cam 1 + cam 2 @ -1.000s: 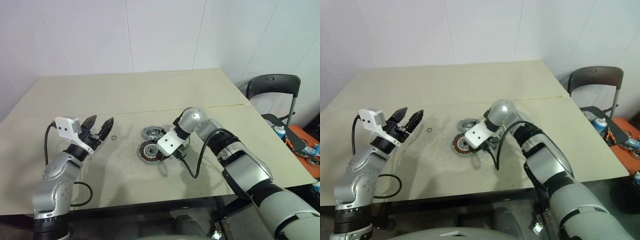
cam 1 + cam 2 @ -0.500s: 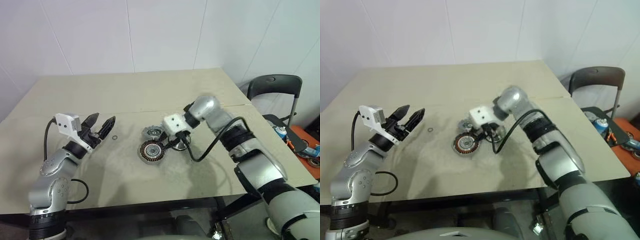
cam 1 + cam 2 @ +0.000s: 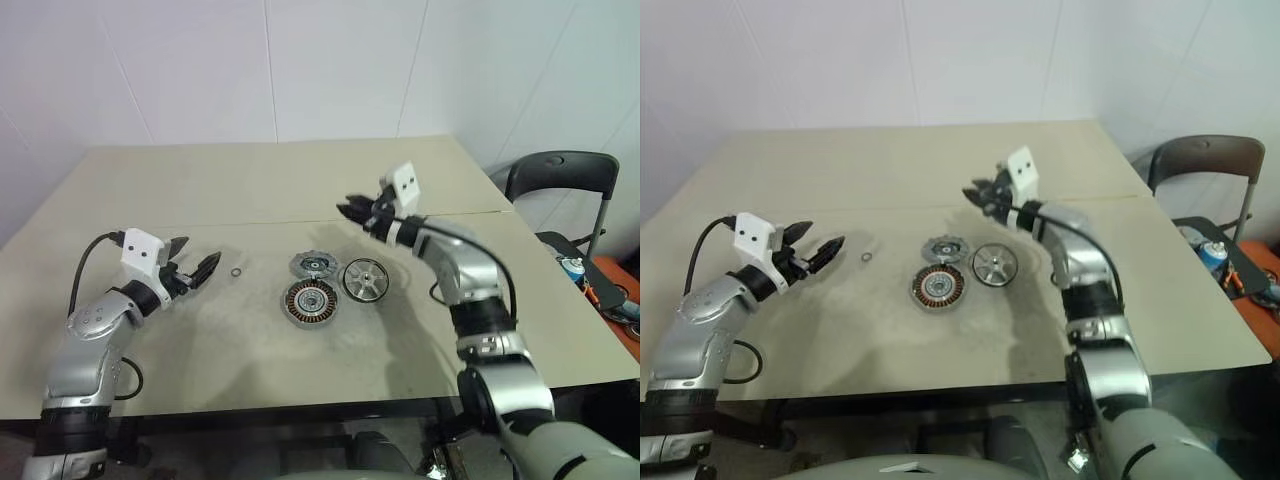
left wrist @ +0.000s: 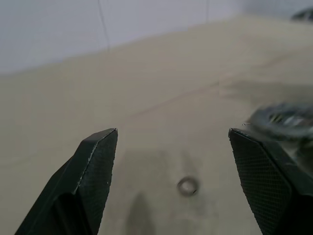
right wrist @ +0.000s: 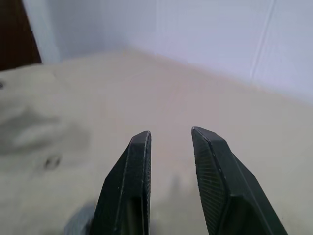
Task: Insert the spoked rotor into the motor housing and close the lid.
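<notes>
The motor housing (image 3: 313,301), a copper-wound disc, lies flat mid-table. Just behind it lies the lid with its notched rim. The spoked rotor, a round silver-grey disc, lies to the right of both, touching neither gripper. My right gripper (image 3: 350,210) hangs above the table behind the spoked rotor, pointing left, its fingers (image 5: 142,147) narrowly apart with nothing between them. Off to the left, my left gripper (image 3: 190,270) stands wide open and empty, low over the table, pointing toward the discs.
A tiny black ring (image 3: 236,272) lies on the table between the left gripper and the lid; the ring (image 4: 187,186) also shows between the left fingers. A seam (image 3: 250,222) crosses the table. A black chair (image 3: 560,175) stands past the right edge.
My right gripper has lifted off the discs, swung back and to the right, and rolled its wrist; the spoked rotor now lies uncovered beside the housing. The left gripper has sunk slightly to the left.
</notes>
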